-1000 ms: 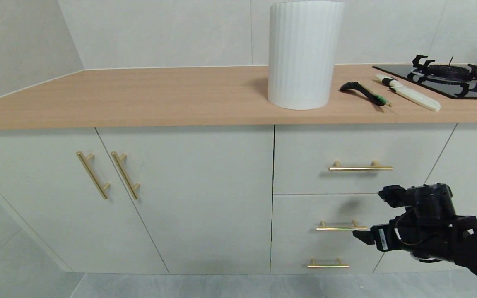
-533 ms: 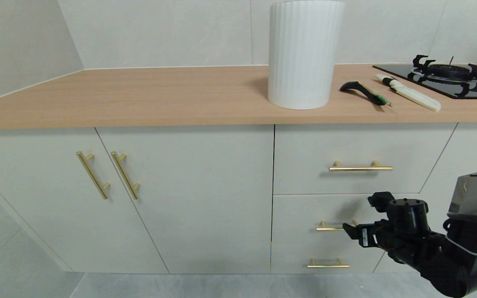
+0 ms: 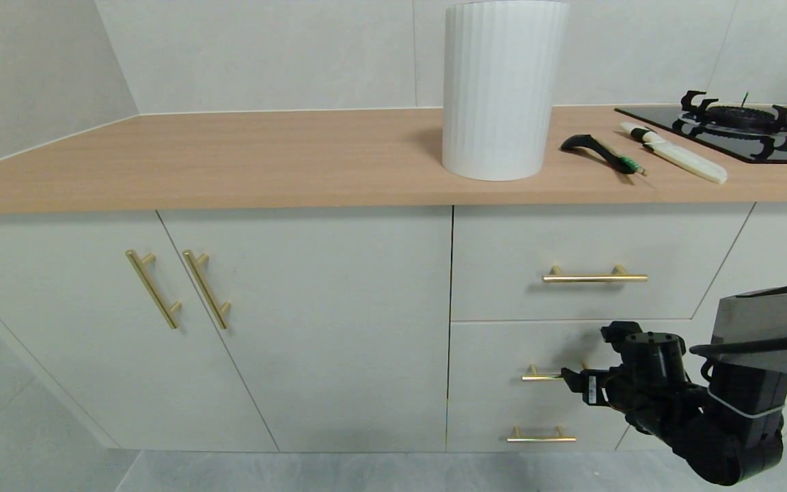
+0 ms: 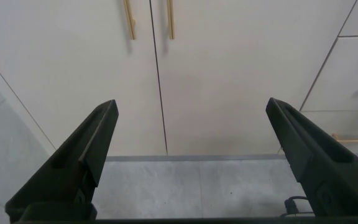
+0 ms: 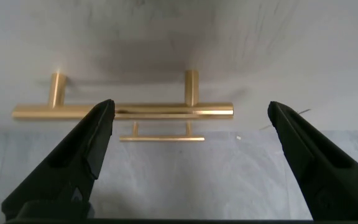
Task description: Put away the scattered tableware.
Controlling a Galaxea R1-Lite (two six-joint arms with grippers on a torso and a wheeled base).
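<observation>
Black utensil, white knife on counter

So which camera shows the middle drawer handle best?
The right wrist view: the middle drawer handle lies close, nearly whole, before the open jaws. In the head view the right gripper hides its right end. The left wrist view shows a gold bar far off; which handle, I cannot tell.
</observation>
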